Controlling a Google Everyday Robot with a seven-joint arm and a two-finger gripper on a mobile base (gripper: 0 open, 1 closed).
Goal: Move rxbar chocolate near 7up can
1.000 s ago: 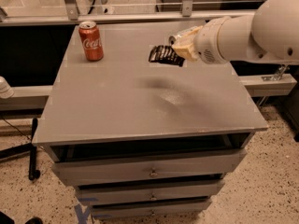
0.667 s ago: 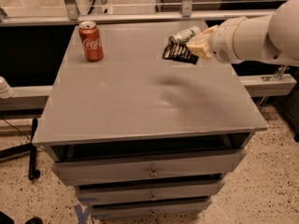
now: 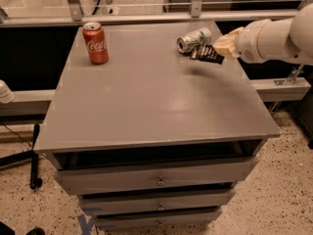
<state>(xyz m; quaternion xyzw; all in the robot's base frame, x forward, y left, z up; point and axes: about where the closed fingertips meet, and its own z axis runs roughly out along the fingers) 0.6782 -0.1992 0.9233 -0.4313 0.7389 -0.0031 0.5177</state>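
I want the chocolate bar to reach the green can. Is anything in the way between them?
Nothing visible is. The rxbar chocolate, at the end effector, is right beside the 7up can, which lies on its side. The Coca-Cola can stands far off to the side.

Cream jaws hold black rxbar chocolate (image 3: 207,54) (grey table (image 3: 146,97)).

Lab: grey drawer cabinet (image 3: 156,180), speckled floor (image 3: 276,199), robot jaws over its far-right corner.

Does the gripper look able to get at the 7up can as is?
Probably yes. The gripper hovers over the table, just beside the 7up can lying on its side; only the rxbar chocolate lies close by.
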